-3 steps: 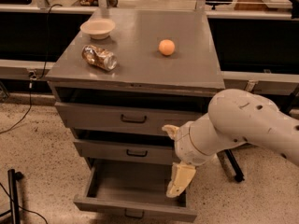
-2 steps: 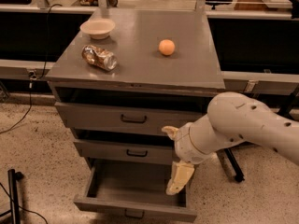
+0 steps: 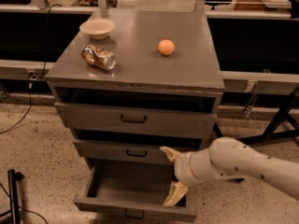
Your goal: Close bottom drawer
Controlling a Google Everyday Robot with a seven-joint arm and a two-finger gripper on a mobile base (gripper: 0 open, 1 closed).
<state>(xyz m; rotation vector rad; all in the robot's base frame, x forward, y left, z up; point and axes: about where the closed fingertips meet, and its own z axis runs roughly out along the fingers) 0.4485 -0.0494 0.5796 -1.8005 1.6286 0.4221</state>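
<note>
The bottom drawer [image 3: 126, 185] of the grey metal cabinet [image 3: 140, 69] stands pulled far out, showing its plain grey interior. Its short front panel [image 3: 135, 210] with a small dark handle [image 3: 134, 214] is at the frame's lower edge. My gripper [image 3: 172, 174] comes in from the right on a white arm [image 3: 243, 164]. It hangs over the right side of the open drawer, just in front of the middle drawer [image 3: 124, 151]. Its cream fingers are spread apart, one up [image 3: 168, 153] and one down inside the drawer [image 3: 175, 195], holding nothing.
The top drawer [image 3: 133, 119] and the middle drawer stand slightly out. On the cabinet top are a bowl [image 3: 97, 28], a crushed can [image 3: 98, 57] and an orange [image 3: 166, 47]. A black stand [image 3: 13, 195] is on the floor at left, and black legs [image 3: 275, 125] at right.
My gripper and arm have dropped lower, so the lower finger now reaches down into the open bottom drawer. The drawer has not visibly moved.
</note>
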